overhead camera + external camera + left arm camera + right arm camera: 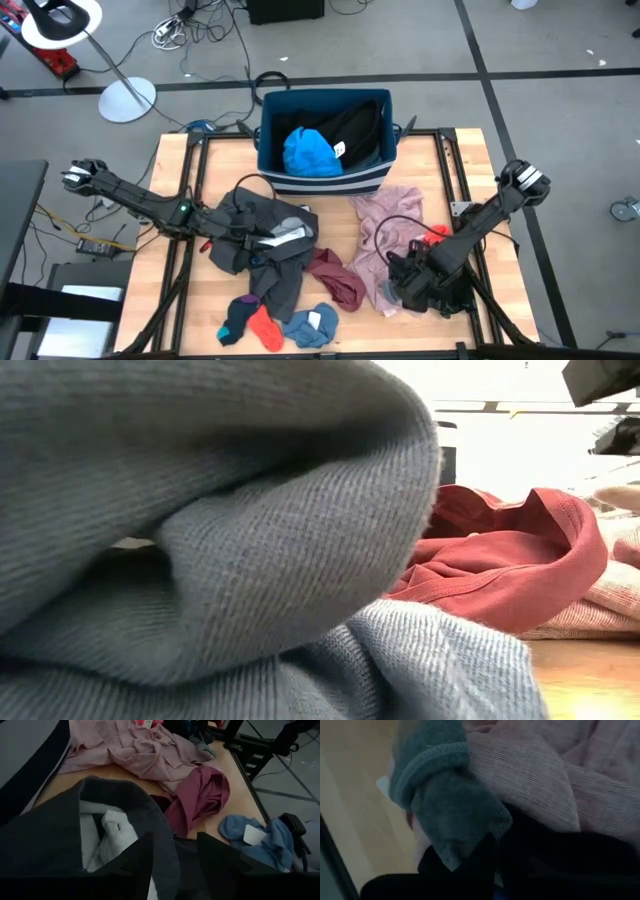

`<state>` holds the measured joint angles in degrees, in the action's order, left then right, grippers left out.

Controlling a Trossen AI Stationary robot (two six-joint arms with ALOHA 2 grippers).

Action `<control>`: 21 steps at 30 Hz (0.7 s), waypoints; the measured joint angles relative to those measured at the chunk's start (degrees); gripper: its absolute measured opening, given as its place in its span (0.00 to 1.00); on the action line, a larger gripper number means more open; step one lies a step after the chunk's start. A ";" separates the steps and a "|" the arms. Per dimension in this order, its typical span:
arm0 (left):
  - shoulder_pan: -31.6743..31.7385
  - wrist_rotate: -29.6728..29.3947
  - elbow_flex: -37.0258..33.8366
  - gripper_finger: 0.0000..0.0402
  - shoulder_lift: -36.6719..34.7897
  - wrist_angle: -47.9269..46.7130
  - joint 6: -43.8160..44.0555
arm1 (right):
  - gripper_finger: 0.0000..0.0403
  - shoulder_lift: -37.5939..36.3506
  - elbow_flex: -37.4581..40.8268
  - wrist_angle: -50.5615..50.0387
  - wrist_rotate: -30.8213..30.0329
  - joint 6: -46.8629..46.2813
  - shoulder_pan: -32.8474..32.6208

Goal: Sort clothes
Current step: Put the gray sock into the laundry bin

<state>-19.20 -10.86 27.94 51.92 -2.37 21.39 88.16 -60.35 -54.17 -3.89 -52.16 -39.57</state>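
1. High view shows the wooden table [200, 330] with clothes strewn across its middle and near edge, and a blue bin [325, 182] with white stripes at the far edge.
2. Inside the bin lie a bright blue garment [308, 152] and a black garment [355, 130].
3. The left gripper [262, 240] rests over a dark grey garment [240, 215] left of centre; in the left wrist view its fingers [137, 857] stand apart over that garment's [45, 840] collar and white lining, holding nothing.
4. The right gripper [400, 285] is down at the near right, at the edge of a pale pink garment [385, 225].
5. Its jaws are closed; the right wrist view shows a grey-teal sock [445, 800] bunched right at its dark fingers against the pink fabric [560, 775], and the sock appears pinched between them.
6. A maroon garment [335, 275] lies between the grey and pink ones, touching both.
7. Near the front edge sit an orange-red piece [265, 325], a dark sock [237, 320] and a blue-grey sock [312, 325], close together.
8. Low view is mostly filled by blue-grey knit fabric [200, 540], with the maroon garment [510, 560] behind it.
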 joint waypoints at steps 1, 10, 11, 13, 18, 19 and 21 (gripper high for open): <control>0.00 0.00 0.01 0.39 0.00 0.07 -0.01 | 0.04 -0.25 -0.87 -1.26 -0.09 -0.16 0.28; 0.02 -4.12 0.01 0.39 0.00 0.52 -1.94 | 0.01 -2.30 -16.04 -17.98 -10.25 1.38 3.48; 0.02 -5.11 0.00 0.39 0.00 0.55 -1.97 | 0.01 -2.32 -18.17 -19.26 -11.78 1.59 4.06; 0.04 -6.33 0.01 0.39 0.00 0.67 -1.97 | 0.01 -2.34 -22.40 -21.42 -14.87 2.61 5.31; 0.04 -6.48 0.01 0.39 0.00 0.94 -2.51 | 0.01 -2.34 -32.73 -22.16 -21.98 9.82 9.62; 0.04 -6.48 0.00 0.39 0.00 0.97 -2.51 | 0.00 -2.34 -34.79 -21.95 -23.49 11.57 10.78; 0.02 -6.48 0.01 0.39 0.00 1.29 -2.46 | 0.00 -2.38 -38.65 -20.75 -25.99 15.26 13.31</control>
<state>-19.18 -17.34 27.94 51.92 -1.08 18.92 85.78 -99.00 -74.92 -29.88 -36.90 -26.26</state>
